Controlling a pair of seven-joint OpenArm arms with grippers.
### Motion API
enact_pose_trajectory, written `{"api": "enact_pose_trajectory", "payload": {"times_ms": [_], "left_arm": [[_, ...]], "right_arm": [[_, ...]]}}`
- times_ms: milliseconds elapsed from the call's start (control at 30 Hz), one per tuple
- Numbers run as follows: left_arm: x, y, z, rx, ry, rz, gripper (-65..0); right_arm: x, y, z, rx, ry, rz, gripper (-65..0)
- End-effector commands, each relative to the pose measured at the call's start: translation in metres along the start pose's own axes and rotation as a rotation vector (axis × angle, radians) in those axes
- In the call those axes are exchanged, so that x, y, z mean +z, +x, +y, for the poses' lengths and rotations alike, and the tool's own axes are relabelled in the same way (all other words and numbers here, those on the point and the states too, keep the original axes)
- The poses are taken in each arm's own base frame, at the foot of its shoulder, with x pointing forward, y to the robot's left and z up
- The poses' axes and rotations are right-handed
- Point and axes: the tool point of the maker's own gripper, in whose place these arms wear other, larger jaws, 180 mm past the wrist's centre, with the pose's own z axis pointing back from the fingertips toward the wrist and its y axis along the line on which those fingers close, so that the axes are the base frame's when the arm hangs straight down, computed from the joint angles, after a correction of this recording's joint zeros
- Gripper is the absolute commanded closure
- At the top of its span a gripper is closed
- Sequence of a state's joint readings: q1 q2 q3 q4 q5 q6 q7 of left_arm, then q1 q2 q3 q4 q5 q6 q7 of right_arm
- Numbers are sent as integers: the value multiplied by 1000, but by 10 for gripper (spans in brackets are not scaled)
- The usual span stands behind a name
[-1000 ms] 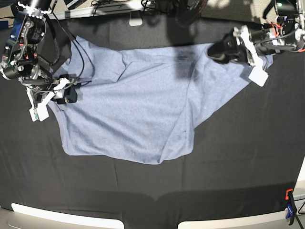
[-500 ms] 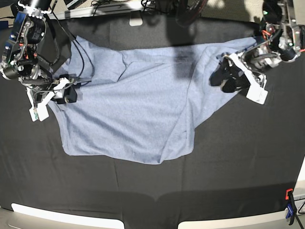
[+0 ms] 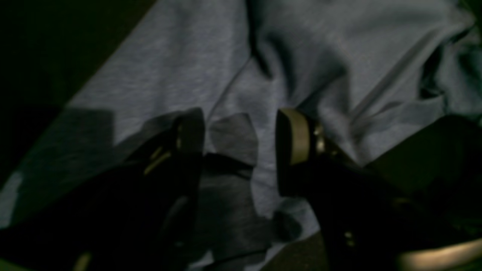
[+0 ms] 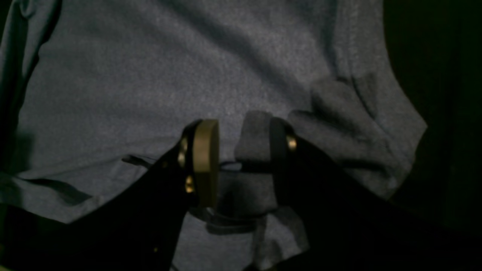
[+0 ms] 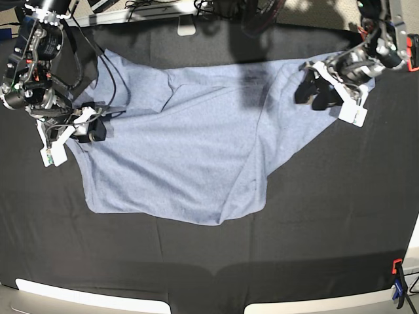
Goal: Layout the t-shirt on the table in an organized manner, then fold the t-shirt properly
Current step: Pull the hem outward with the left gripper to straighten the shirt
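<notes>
The blue-grey t-shirt point(image 5: 190, 150) lies spread on the black table point(image 5: 294, 229), creased along its right side. My left gripper point(image 5: 312, 95) hovers over the shirt's right sleeve area. In the left wrist view the left gripper point(image 3: 241, 131) is open, with wrinkled t-shirt point(image 3: 169, 67) below the gap. My right gripper point(image 5: 91, 129) sits at the shirt's left edge. In the right wrist view the right gripper point(image 4: 244, 150) has its fingers apart, and a finger's shadow falls on the t-shirt point(image 4: 150, 75) seen between them.
A blue and orange clamp point(image 5: 397, 281) grips the front right corner. The white rim point(image 5: 85, 297) runs along the front edge. A small white object point(image 5: 186, 28) and cables lie at the back edge.
The left arm swung from the back right down over the right sleeve, then drew back slightly. The right arm and the shirt have not moved.
</notes>
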State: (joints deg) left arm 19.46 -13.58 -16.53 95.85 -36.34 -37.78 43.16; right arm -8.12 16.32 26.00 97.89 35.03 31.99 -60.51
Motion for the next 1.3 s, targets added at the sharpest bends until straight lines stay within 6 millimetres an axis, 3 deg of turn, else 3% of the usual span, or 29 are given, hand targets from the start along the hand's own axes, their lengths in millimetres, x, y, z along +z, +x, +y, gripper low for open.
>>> {"api": "enact_pose_trajectory", "payload": {"times_ms": [0,333,400,533,600,700,900,1100,1267], "left_arm": [[1,11,-1,1,-11,-47,-238],[-10,-13,12,96,-4,-20,-222],[-10,-17,12,100,-4,-5,-183],[-10,-22,3,109,-52,26,-25],[-9,-19,-4,137,-87,24,0],[-4,1,-10,108,-112,-20,0],[21,63,-11,-115,-79,-145,0],[25,89,35,-269,181,-191,0],[25,142,85,-357,375,-290,0]], "right_arm": [[5,17,1,27,8,-55,-220],[5,17,1,27,8,-55,-220],[5,17,1,27,8,-55,-220],[5,17,1,27,8,-56,-220],[5,17,1,27,8,-56,-220],[5,17,1,27,8,-57,-220],[5,17,1,27,8,-57,-220],[5,17,1,27,9,-57,-220],[5,17,1,27,9,-56,-220]]}}
